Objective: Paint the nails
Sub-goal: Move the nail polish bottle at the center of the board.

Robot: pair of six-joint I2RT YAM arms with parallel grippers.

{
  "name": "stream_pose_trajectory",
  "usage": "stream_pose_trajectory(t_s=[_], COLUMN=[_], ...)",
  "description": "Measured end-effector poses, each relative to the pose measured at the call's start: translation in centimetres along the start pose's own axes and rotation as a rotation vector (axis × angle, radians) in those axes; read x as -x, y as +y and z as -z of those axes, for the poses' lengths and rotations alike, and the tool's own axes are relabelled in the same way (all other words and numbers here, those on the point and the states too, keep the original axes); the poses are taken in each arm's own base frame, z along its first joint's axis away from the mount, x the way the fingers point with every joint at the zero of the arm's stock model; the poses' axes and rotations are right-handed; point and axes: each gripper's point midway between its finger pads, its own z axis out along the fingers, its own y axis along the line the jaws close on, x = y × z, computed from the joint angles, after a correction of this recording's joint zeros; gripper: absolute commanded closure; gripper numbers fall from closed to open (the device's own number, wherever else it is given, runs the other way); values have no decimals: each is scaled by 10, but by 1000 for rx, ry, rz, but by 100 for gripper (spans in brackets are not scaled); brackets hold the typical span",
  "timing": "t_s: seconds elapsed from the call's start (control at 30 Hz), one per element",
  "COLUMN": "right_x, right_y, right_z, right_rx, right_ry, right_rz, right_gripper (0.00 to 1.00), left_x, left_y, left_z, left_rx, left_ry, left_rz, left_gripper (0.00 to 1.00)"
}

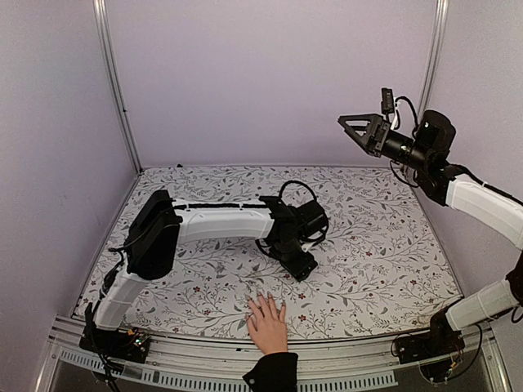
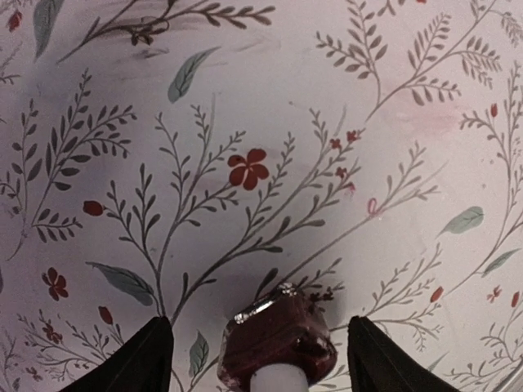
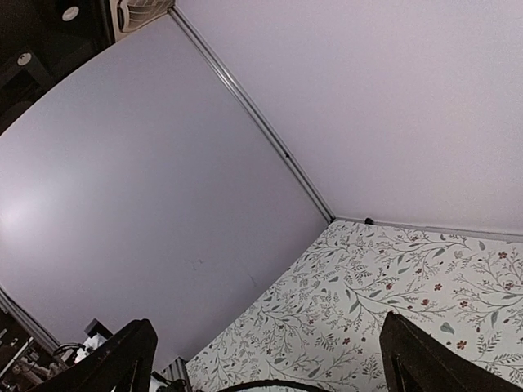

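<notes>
A light-skinned hand (image 1: 267, 322) with a black sleeve cuff (image 1: 274, 371) lies flat at the table's near edge, fingers pointing away. Its nails (image 1: 263, 299) are too small to make out. My left gripper (image 1: 299, 266) is down on the table just beyond the fingertips. In the left wrist view a small dark-red bottle (image 2: 278, 336) with a white cap (image 2: 279, 380) stands between my left gripper's (image 2: 257, 327) open jaws, with a gap on each side. My right gripper (image 1: 353, 127) is raised high at the back right, open and holding nothing, also seen as right gripper (image 3: 265, 322).
The table (image 1: 392, 245) has a floral cloth. Lilac walls close it in, with metal posts (image 1: 114, 82) at the back corners. A metal rail (image 1: 196, 347) runs along the near edge. A black cable (image 1: 298, 189) loops over the left wrist.
</notes>
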Motion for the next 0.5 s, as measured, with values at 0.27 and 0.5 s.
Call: stream_pose_trajectory(t_s=[0.27, 0.5], right_x=[20, -7], right_y=[-3, -22], right_z=[43, 51], right_rx=[-142, -223], right_ry=[-59, 56], right_rz=[160, 238], right_gripper=[1, 1], left_x=[5, 12], left_y=[13, 34], left_z=[54, 109], left_rx=[-53, -133], left_ry=[-169, -419], left_rz=[6, 33], left_gripper=[18, 15])
